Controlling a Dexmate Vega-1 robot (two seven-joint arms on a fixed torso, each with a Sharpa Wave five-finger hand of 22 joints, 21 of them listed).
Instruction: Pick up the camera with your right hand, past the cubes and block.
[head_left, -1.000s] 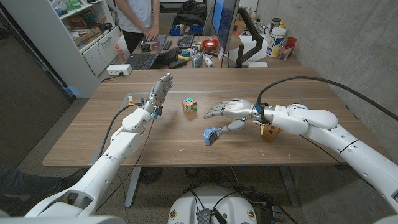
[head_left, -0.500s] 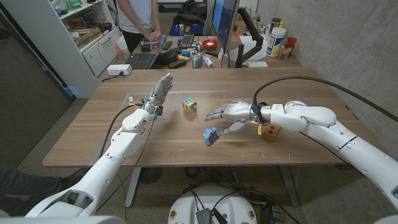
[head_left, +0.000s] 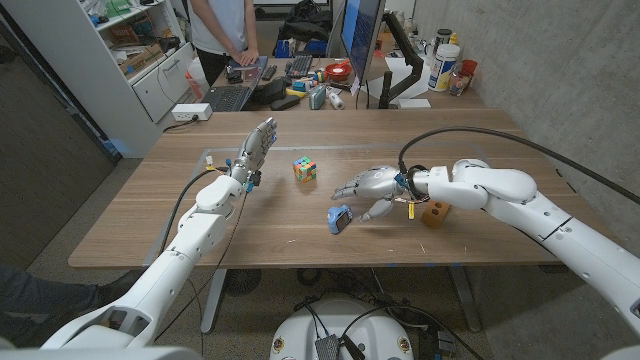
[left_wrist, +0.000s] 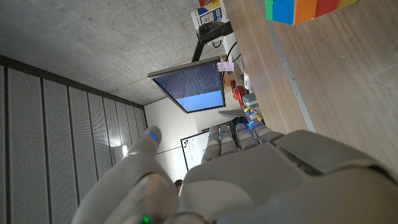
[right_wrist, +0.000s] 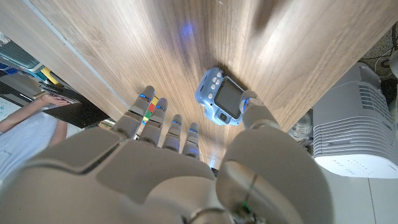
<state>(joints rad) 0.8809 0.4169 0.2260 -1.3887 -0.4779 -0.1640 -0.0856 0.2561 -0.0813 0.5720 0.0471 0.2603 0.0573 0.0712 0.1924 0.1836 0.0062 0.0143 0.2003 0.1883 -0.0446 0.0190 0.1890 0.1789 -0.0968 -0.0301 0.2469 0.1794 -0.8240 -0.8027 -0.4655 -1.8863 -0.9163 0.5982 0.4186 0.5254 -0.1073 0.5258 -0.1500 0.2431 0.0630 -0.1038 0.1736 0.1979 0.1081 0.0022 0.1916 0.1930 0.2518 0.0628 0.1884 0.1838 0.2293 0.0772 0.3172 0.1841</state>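
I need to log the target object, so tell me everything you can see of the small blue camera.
The camera is a small, light blue, toy-like body with rounded corners, plastic by its look, with a dark screen on one face. It lies on the wooden table, near its front edge. The right hand reaches over it, thumb tip at its edge; whether it touches, I cannot tell. It is not lifted.

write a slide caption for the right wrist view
Right hand with fingers spread over the wooden table, thumb tip beside the small blue toy camera, not yet gripped.

Right hand (right_wrist: 180, 171) open above table (right_wrist: 124, 56); thumb beside blue camera (right_wrist: 217, 98).
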